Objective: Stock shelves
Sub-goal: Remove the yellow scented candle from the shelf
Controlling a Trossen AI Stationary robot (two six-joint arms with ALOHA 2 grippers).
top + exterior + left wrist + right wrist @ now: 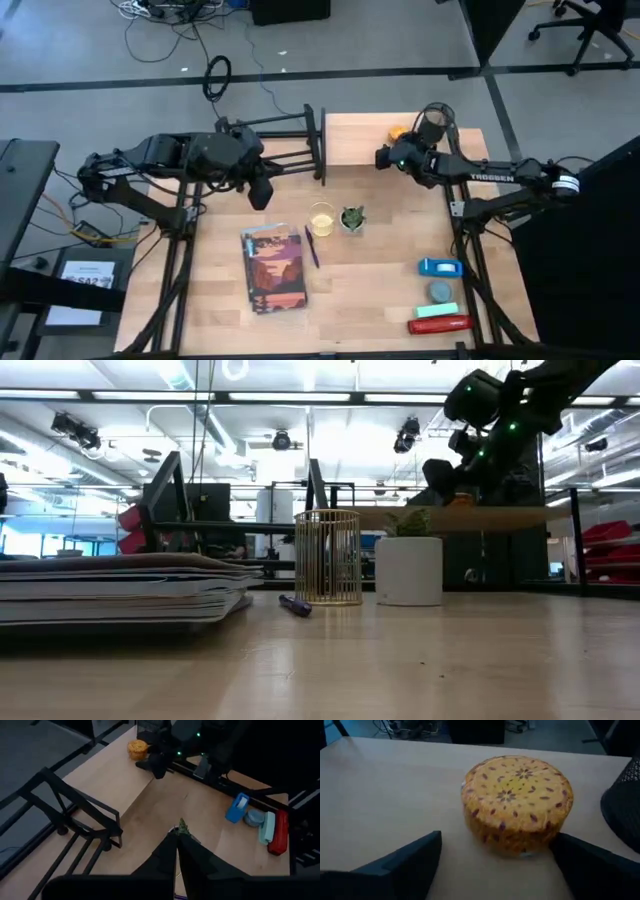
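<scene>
Nearest you in the right wrist view, your right gripper is released, its two dark fingers spread wide to either side of a round yellow tin with dark red flower marks. The tin sits on the pale wooden shelf at the far side of the tabletop, just ahead of the gripper and not touched by it. Your left gripper is clenched on nothing, fingers pressed together, hanging above the tabletop beside the low black rack, which stands just left of the wooden shelf. Nearer the front lie a stack of magazines, a pen, a gold wire cup and a small potted plant.
</scene>
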